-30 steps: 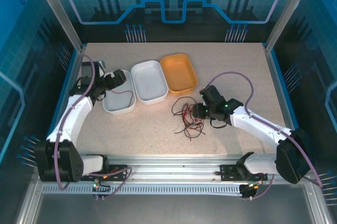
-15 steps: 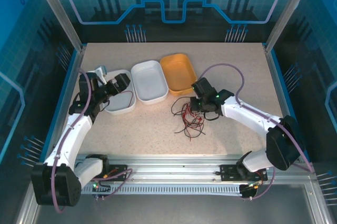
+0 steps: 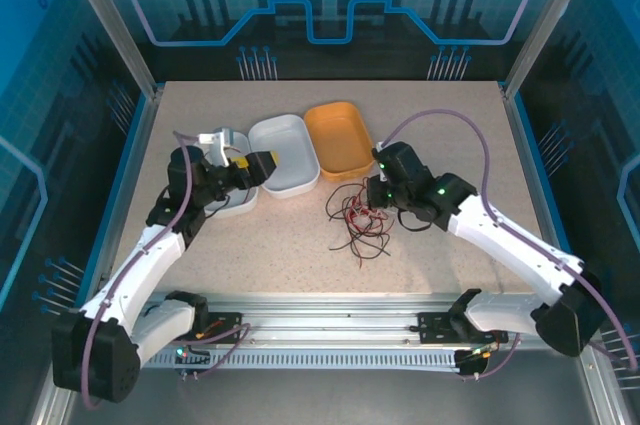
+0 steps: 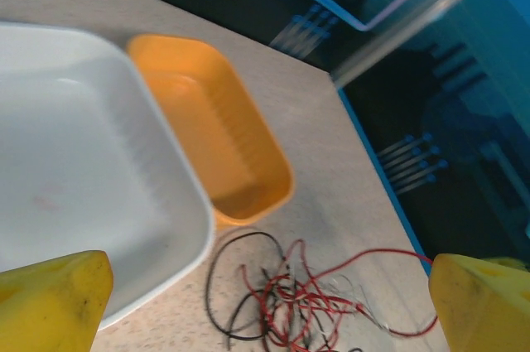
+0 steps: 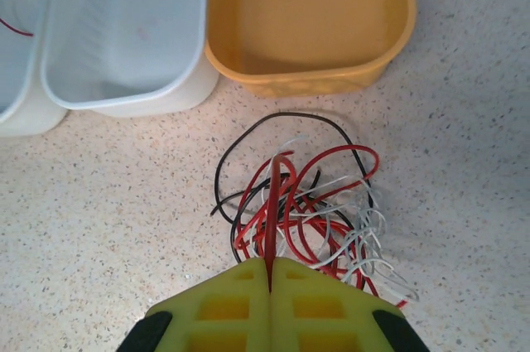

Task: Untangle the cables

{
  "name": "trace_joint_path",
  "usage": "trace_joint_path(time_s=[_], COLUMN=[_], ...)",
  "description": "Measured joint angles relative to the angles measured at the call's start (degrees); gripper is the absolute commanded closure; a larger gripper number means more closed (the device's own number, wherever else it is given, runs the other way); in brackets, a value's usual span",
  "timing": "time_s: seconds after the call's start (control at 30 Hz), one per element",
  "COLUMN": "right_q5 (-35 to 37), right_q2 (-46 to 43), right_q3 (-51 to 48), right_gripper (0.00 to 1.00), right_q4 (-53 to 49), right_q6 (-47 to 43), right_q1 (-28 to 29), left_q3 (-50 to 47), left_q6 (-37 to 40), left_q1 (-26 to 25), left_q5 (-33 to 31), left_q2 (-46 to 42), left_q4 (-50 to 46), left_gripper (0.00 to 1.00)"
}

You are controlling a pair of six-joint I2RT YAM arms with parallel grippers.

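Right wrist view: our right gripper (image 5: 271, 265) pinches one red strand (image 5: 272, 195) of the cables (image 5: 323, 224), heaped beside the orange tray (image 5: 308, 79); our left gripper (image 3: 241, 158) gapes wide. Next we should draw it out slowly

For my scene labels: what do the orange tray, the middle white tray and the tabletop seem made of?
Orange tray: probably plastic, smooth, slightly glossy; rounded moulded corners. Middle white tray: likely thin plastic, semi-glossy; wall looks faintly translucent. Tabletop: matte beige speckle, perhaps laminate or stone-look; unclear which.
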Motion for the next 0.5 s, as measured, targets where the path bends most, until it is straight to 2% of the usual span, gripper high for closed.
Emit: trace_joint_path(time_s=[0.13,0.27,0.5], right_q5=[0.3,-0.4,-2.1], right_q2=[-4.9,-8.9,-12.2], right_q3=[0.0,-0.1,-0.3], right_gripper=[1.00,1.00,1.00], right_q4=[-0.2,0.7,2.2], right_q6=[-1.7,-3.3,-4.8], right_q1=[0.0,0.0,0.0], left_q3=[-0.3,-0.2,3.4], left_q6=[0.1,1.5,7.9], left_q1=[-2.5,-6.3,-15.4], left_q5=[2.3,4.2,5.0], left_q2=[0.9,3.9,11.7], left_q4=[6.3,10.0,10.2], left_gripper=[0.14,0.15,0.22])
